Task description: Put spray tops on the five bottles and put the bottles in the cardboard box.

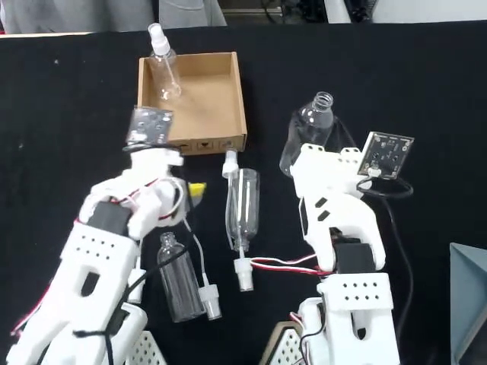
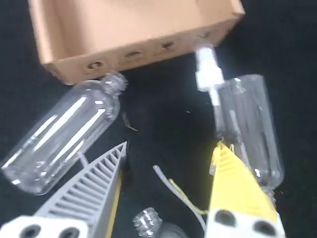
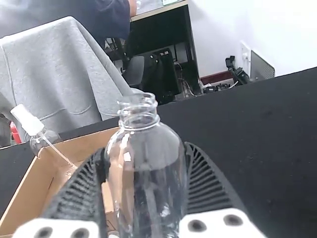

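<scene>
Right gripper (image 3: 144, 171): clenched round the body of an open-necked bottle (image 3: 141, 134), a black finger on each side, holding it neck-up above the table, off to the right of the cardboard box (image 1: 205, 142)
Left gripper (image 2: 171, 148): released, its grey jaw and yellow jaw spread wide over the black cloth, hanging low just in front of the box's near wall
By the grey jaw: a second uncapped bottle (image 2: 64, 136) on its side, with its neck right up by the box's near wall; I cannot tell whether it touches
By the yellow jaw: a bottle (image 1: 242, 204) lying on its side with its base towards the box and a loose white spray top beside it, the head pointing at the box's near right corner and stopping just short of it
Second loose spray top (image 1: 245, 274): white, lying on the cloth just past the neck of that bottle, between the two arms
Another uncapped bottle (image 1: 179, 280): on its side close beside the left arm, neck towards the box
Third loose spray top (image 1: 211, 298): white, next to that bottle's base, with its thin tube running up alongside the bottle
Boxed bottle (image 1: 164, 67): spray top on, resting in the far left corner of the cardboard box, with its head leaning out over the far rim
Table (image 1: 426, 91): covered in black cloth, with the box towards the far side and the lying bottles on the near side of it
</scene>
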